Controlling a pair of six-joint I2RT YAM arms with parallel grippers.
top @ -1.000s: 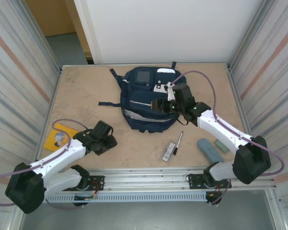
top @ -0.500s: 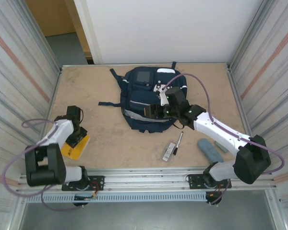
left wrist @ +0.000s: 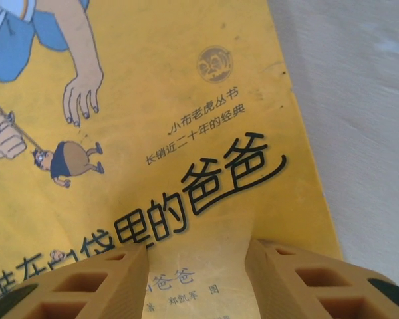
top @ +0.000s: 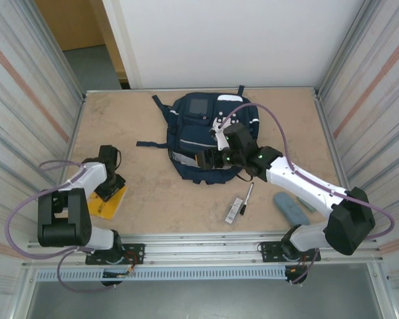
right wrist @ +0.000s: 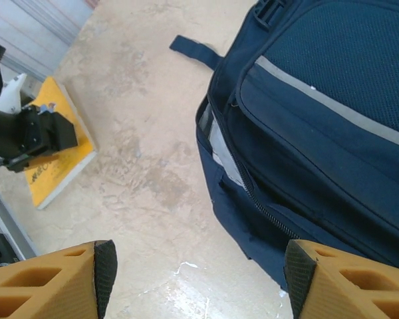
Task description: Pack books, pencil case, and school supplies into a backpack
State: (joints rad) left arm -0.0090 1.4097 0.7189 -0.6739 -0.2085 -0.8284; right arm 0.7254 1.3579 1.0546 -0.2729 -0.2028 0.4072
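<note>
- Book (top: 106,205) is lying flat near the left edge of the table (top: 153,206); we are holding our left gripper (left wrist: 198,266) over its cover, jaws partly apart.
- We are hovering our right gripper (right wrist: 199,264), jaws wide, by the backpack (right wrist: 332,100).

The left arm (top: 86,177) and right arm (top: 299,181) are white with black joints, trailing lilac cables (top: 279,124). The right tool (right wrist: 196,266) has orange hollow-celled fingers (right wrist: 46,286) with black pads (right wrist: 105,269).
</note>
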